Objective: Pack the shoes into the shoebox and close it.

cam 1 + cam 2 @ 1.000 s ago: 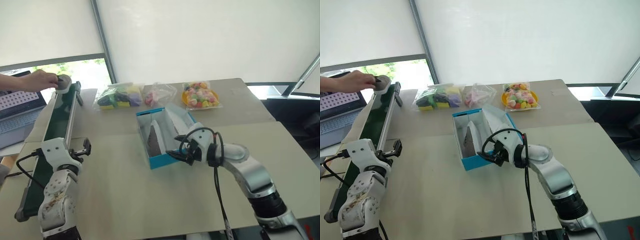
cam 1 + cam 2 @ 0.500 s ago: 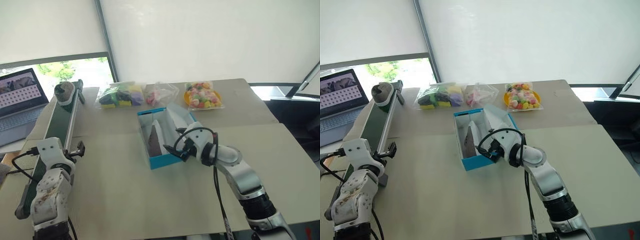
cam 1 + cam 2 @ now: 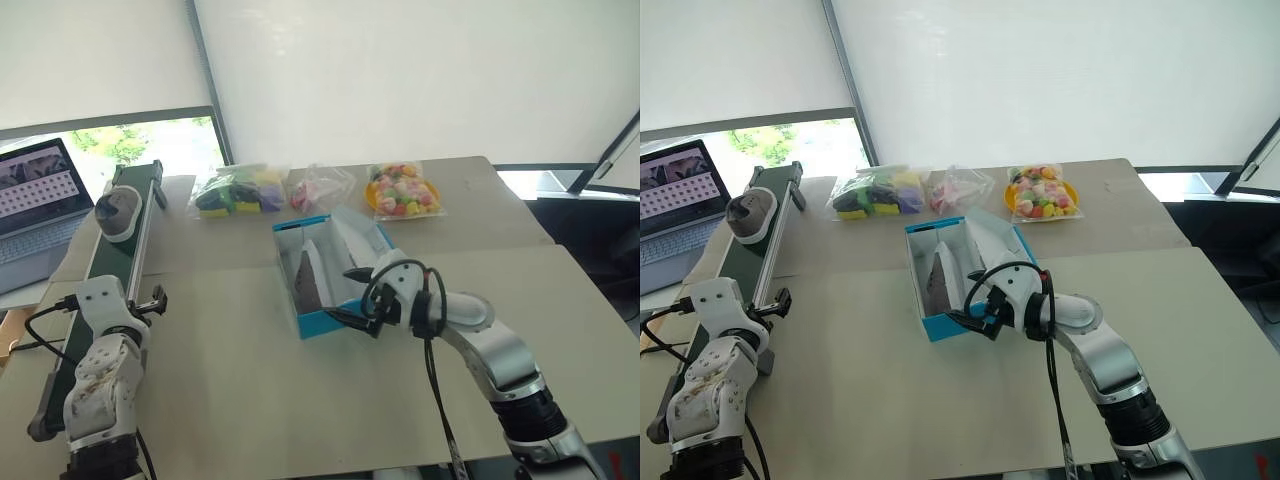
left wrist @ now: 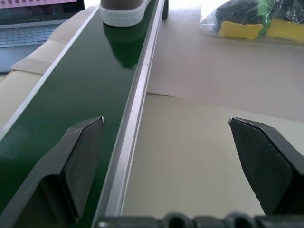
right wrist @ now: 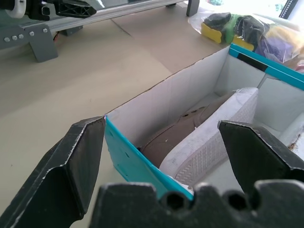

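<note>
Grey-brown soft-topped sneaker point(image 3: 117, 212) with firm pale sole rides the green belt point(image 3: 110, 262) ahead of the spread, empty left gripper point(image 3: 152, 299); its mate point(image 5: 190, 135) lies boxed before the released right gripper point(image 3: 360, 322); grip midsole.

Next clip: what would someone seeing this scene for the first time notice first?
Mid-table, the open turquoise shoebox already holds one shoe lying on its side, with the open right end effector at its near corner. On the left, the second shoe sits on a green conveyor belt. Bags of colourful items lie behind the box.
</note>
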You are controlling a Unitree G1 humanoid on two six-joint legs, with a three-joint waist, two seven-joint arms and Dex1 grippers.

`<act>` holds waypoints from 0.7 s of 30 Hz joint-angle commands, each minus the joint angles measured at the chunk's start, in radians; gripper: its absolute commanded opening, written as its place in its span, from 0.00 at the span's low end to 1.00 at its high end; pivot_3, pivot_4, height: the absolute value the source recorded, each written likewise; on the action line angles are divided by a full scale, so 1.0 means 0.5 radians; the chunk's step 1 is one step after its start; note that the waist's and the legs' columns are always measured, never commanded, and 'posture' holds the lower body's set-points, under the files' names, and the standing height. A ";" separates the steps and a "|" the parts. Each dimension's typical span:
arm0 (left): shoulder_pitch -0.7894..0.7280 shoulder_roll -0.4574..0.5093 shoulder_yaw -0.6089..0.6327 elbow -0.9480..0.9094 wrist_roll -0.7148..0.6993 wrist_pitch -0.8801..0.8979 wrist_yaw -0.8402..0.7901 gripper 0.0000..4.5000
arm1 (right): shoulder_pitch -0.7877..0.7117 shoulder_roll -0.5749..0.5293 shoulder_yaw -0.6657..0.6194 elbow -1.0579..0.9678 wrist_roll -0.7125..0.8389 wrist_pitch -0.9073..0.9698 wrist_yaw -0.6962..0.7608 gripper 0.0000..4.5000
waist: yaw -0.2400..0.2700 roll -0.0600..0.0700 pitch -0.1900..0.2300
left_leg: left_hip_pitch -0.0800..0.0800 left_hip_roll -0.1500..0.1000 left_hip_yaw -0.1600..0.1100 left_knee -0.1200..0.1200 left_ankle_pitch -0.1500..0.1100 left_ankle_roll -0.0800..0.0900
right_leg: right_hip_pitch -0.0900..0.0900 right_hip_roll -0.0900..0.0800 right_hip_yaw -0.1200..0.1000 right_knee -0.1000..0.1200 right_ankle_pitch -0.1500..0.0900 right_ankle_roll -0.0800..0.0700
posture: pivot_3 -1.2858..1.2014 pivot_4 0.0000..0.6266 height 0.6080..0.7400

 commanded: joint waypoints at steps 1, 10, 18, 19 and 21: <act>0.006 0.043 0.091 -0.006 0.029 -0.010 0.051 1.00 | -0.050 0.009 -0.058 -0.037 0.030 0.014 -0.029 1.00 | 0.001 0.000 0.000 | 0.000 0.000 0.000 0.000 0.000 0.000 | 0.000 0.001 0.000 0.000 0.000 0.000 | 0.52 0.24 0.29; 0.005 0.019 0.159 -0.001 0.021 0.016 0.127 1.00 | -0.057 0.027 -0.049 -0.057 0.060 0.053 -0.047 1.00 | 0.003 0.000 -0.001 | -0.001 0.000 0.000 0.000 0.000 -0.001 | -0.002 0.000 0.000 0.000 0.000 0.000 | 0.52 0.24 0.29; 0.026 0.001 0.236 0.029 0.006 0.010 0.168 1.00 | -0.057 0.040 -0.074 -0.056 0.072 0.076 -0.059 1.00 | 0.001 0.000 -0.001 | 0.000 0.000 0.000 0.001 -0.003 -0.005 | -0.003 0.000 0.000 0.001 0.000 0.000 | 0.52 0.24 0.29; 0.027 -0.003 0.249 0.033 0.004 0.011 0.180 1.00 | -0.057 0.040 -0.077 -0.058 0.074 0.080 -0.060 1.00 | 0.001 0.000 -0.001 | 0.000 0.000 0.000 0.001 -0.003 -0.005 | -0.003 0.000 0.000 0.001 0.000 0.000 | 0.52 0.24 0.29; 0.024 -0.014 0.268 0.039 0.000 0.017 0.197 1.00 | -0.060 0.043 -0.083 -0.062 0.079 0.090 -0.063 1.00 | 0.001 0.000 -0.001 | 0.000 0.000 0.000 0.001 -0.003 -0.005 | -0.003 0.001 0.000 0.001 0.000 0.000 | 0.52 0.24 0.29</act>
